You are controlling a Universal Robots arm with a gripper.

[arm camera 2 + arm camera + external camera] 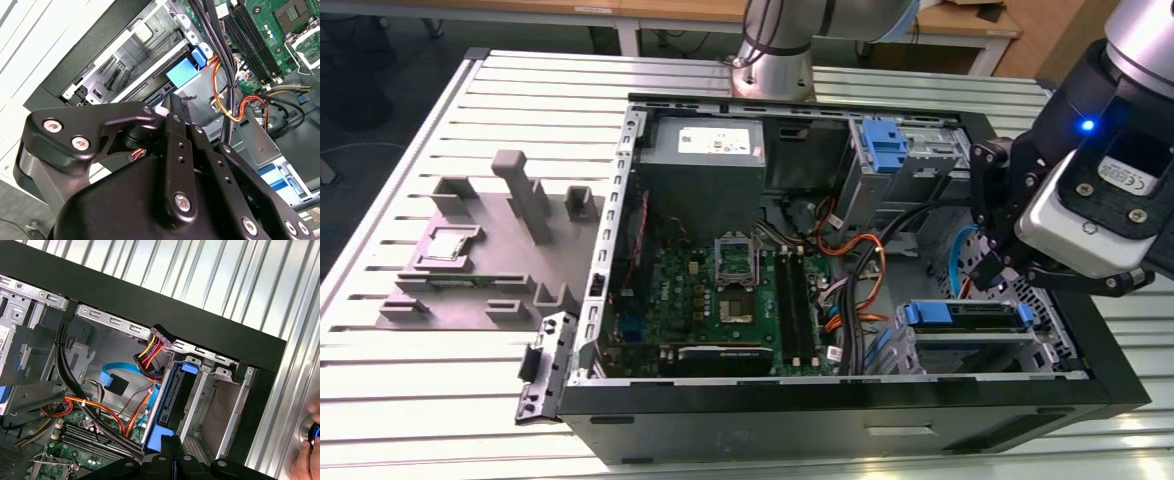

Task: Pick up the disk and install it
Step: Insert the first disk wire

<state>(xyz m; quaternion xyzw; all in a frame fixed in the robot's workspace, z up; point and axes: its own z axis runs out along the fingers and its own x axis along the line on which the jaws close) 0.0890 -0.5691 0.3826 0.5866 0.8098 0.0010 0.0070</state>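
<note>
**Loose wires sit close to the disk**

In the exterior view, orange and black wires (pixel 870 262) hang in the computer case (pixel 854 415), just to the left of the bay. I think they could snag or get pinched if the disk goes in crooked. The disk (pixel 981 319) lies in the bay at the case's corner, with its blue bracket showing. The hand (pixel 173 444) hangs over it. In the first wrist view its fingers look pressed together and hold nothing, and the tips are just beside the disk's blue end.

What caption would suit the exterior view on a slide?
Robot gripper close to the disk inside an open computer case.
</note>
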